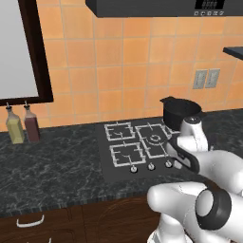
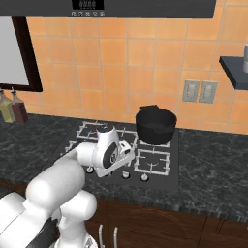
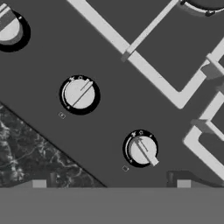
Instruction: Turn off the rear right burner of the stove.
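Note:
The stove (image 1: 117, 173) is a black glass cooktop with pale wire grates and a front row of round silver knobs. A black pot (image 2: 156, 125) stands on the rear right burner and hides most of it. My gripper (image 3: 111, 183) hangs just above the knob row, pointing down, open, with its tips wide apart and nothing between them. In the hand view one knob (image 3: 141, 149) lies just ahead of the gap, its pointer slanting. A second knob (image 3: 78, 94) sits further off, and a third knob (image 3: 8, 29) is cut by the frame edge.
Two bottles (image 1: 23, 124) stand at the back left of the dark stone counter (image 1: 52, 166). An orange tiled wall with sockets (image 2: 199, 91) rises behind, and a range hood (image 2: 145, 7) hangs above. Cabinet fronts run below the counter edge.

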